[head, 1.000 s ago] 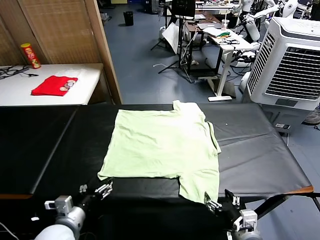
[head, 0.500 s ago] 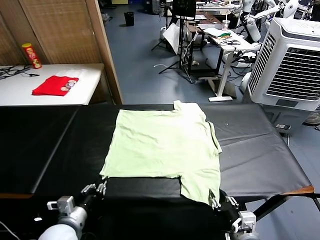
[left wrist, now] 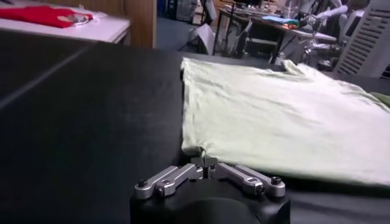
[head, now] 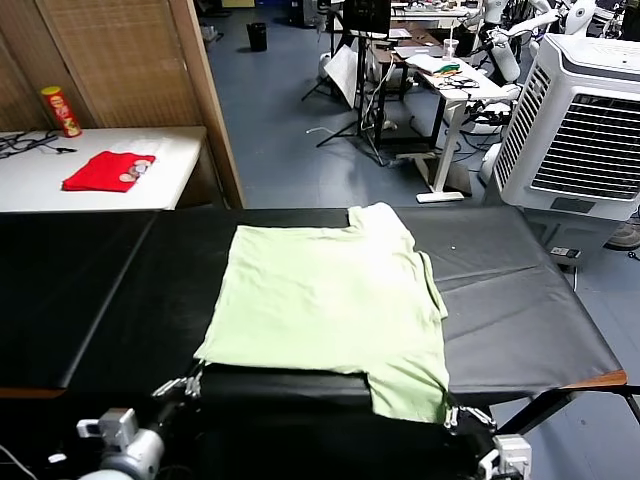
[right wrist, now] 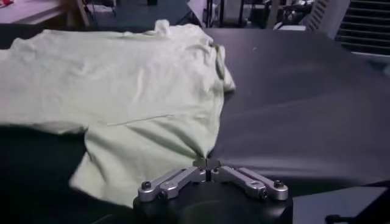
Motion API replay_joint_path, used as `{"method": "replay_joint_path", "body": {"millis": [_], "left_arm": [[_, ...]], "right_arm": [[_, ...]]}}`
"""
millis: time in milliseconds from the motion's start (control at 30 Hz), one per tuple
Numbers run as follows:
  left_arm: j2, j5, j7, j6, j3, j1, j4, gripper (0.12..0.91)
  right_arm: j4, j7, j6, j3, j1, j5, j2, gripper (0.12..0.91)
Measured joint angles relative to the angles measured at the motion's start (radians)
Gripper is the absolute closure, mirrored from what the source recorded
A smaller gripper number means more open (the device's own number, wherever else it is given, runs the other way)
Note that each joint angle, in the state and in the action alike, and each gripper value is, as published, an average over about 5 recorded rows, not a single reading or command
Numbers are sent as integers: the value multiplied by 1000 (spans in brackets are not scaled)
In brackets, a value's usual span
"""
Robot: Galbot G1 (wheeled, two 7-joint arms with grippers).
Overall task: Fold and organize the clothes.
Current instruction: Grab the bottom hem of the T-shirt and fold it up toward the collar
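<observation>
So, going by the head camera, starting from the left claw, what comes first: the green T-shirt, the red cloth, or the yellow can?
1. The T-shirt: the left gripper is shut on its near corner, on the black table.
2. The red cloth: far left, on the white table.
3. The yellow can: behind the cloth, by the wall.

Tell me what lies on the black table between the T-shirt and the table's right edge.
Nothing: in the head view the black table is bare from the T-shirt to its right edge.
</observation>
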Motion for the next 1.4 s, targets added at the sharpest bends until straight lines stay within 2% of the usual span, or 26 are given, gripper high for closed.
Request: {"method": "replay_joint_path", "body": {"millis": [200,400,767,900,1000,1133,1200,1300,1400], "left_arm": [[-24,12,20,-40,17,-82,14,902],[-46,55,11,-46,58,-226,79,902],[-46,169,15,-84,107,-393,246,902],[-50,202,15,-89,121,-434,303,902],[-50,217,14,-88,132,-462,343,902],[-52,225,15,-71,144,-492,384,896],[-52,227,15,-65,146,-497,393,852],[-45,227,15,-56,145,-490,390,707],[-33,222,15,-44,140,-469,373,539]], "right_arm": [[-154,-4,61,-33,191,10,-48,904],[-303,-5,82,-80,370,2,-73,904],[-550,-7,120,-173,590,-71,-51,904],[-600,-26,122,-194,634,-84,-36,895],[-601,-48,103,-197,635,-71,-38,803],[-542,-62,55,-184,597,-40,-55,589],[-494,-63,31,-172,564,-33,-67,472],[-418,-61,8,-152,508,-36,-83,315],[-355,-60,5,-130,448,-47,-91,239]]}}
